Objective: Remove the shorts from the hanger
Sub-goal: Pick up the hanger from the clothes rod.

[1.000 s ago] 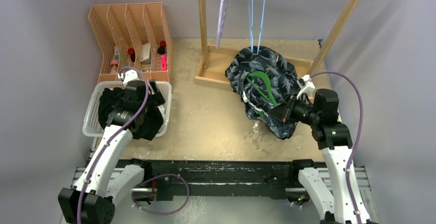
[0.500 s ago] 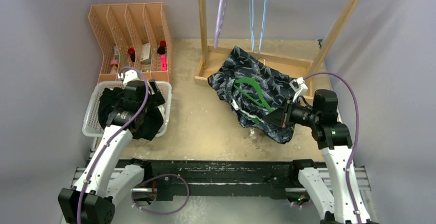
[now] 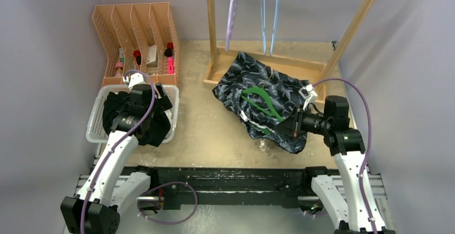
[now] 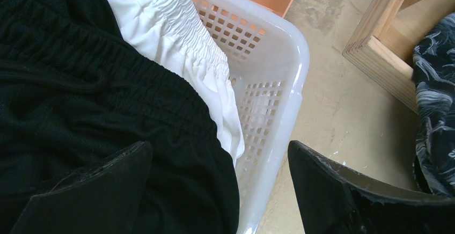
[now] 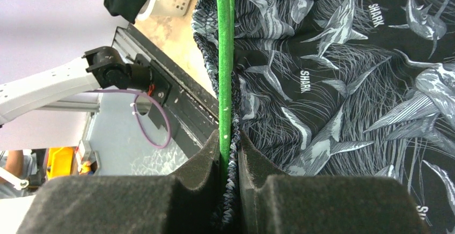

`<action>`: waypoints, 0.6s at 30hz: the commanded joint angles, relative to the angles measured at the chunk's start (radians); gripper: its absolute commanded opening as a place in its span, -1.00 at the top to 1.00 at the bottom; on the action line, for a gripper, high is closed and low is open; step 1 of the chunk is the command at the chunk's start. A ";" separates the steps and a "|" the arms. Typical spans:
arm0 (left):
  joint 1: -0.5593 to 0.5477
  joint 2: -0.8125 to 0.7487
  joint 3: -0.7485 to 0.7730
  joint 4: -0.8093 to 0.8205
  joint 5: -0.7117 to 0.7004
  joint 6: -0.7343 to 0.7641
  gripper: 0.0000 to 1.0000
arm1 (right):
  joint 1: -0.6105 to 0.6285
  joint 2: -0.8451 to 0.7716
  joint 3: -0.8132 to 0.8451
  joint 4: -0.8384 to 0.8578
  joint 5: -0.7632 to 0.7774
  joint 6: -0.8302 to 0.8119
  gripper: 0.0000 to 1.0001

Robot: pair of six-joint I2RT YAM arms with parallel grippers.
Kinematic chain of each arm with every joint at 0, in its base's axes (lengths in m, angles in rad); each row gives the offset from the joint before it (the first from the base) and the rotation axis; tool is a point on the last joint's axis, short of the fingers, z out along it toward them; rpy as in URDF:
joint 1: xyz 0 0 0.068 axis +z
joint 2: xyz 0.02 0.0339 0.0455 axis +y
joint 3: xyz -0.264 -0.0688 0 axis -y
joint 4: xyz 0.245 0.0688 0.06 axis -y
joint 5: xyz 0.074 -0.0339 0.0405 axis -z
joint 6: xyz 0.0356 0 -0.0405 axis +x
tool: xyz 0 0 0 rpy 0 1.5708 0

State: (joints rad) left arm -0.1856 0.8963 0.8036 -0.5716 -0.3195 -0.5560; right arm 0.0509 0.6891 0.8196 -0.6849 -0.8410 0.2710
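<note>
Several "SHARK" prints on black shorts [image 5: 343, 83]; right gripper [image 5: 229, 137] clamped on green hanger [image 5: 225, 57]; shorts lie flatter than before; left gripper [image 4: 219, 153] apart.

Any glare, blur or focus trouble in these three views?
Top external: even light, sharp throughout. Left wrist: a bright sheen on the basket rim. Right wrist: the right claw is soft up close, the shark-print shorts sharp.

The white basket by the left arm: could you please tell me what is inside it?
Black shorts lie in the basket, with white shorts tucked partly under them against its wall. The fabric covers the floor, so anything beneath cannot be seen.
</note>
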 commanded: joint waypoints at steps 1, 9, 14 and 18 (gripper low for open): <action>0.000 -0.016 0.011 0.015 -0.007 0.003 -0.93 | 0.018 0.005 0.011 0.011 -0.049 -0.028 1.00; 0.000 -0.013 0.011 0.016 -0.007 0.002 -0.93 | 0.225 0.042 0.065 0.096 0.088 0.089 1.00; 0.000 -0.017 0.012 0.013 -0.010 0.002 -0.93 | 0.363 0.107 0.087 0.153 0.205 0.141 1.00; 0.000 -0.026 0.011 0.012 -0.016 -0.002 -0.93 | 0.441 0.093 0.139 0.233 0.202 0.188 1.00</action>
State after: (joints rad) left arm -0.1856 0.8948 0.8040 -0.5720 -0.3199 -0.5560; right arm 0.4355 0.8112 0.8536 -0.6079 -0.6392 0.3920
